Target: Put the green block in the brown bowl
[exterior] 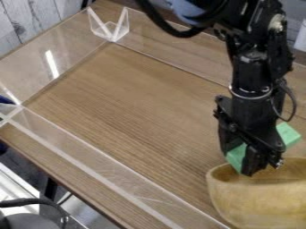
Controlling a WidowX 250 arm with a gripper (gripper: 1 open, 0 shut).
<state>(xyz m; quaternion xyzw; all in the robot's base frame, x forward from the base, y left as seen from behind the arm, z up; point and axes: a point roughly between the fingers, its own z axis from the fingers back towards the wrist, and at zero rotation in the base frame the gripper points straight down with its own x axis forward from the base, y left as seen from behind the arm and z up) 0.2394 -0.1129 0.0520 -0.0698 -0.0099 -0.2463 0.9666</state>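
Note:
My gripper (251, 161) points straight down at the right of the camera view, shut on the green block (287, 134). The block sticks out to the right of the black fingers, and a sliver of green shows between them. The fingertips stand right at the far left rim of the brown bowl (260, 200), which fills the lower right corner. The bowl's front wall faces the camera and its right part is cut off by the frame edge. I cannot tell whether the fingers touch the rim.
The wooden tabletop (120, 98) is fenced by low clear plastic walls (72, 143) along its left and front sides. A clear plastic corner piece (110, 25) stands at the back. Past the front wall the table ends.

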